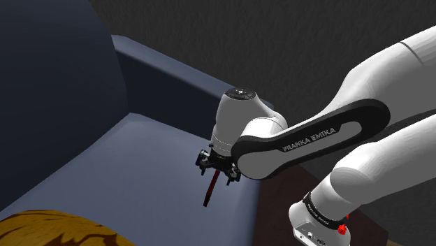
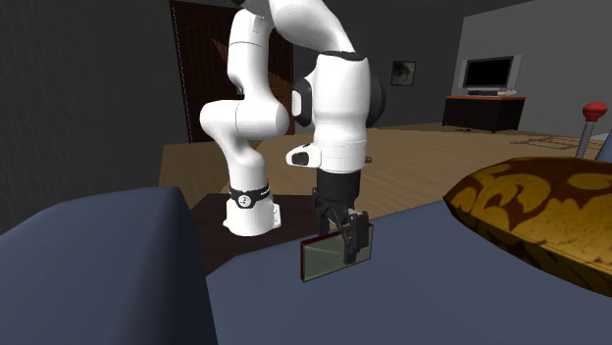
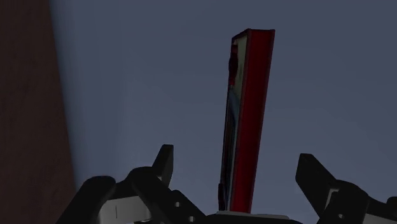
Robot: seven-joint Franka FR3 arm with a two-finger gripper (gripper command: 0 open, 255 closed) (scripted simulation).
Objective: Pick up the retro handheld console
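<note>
Red console (image 3: 247, 108) stands on its thin edge at the blue couch seat (image 3: 140, 76), inside the gripper (image 3: 236, 162), whose fingers are wide apart & not touching it. Step looks like the grab: next, squeeze both flat sides, then lift slow.

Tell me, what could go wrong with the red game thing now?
1. The red handheld console is up on its thin edge over the blue sofa seat. It sits between the fingers of the open claw, and they do not touch it. It might tip over before they close.
2. In the second exterior view the claw sits roughly over the middle of the console, but it could swing or slip when lifted.
</note>
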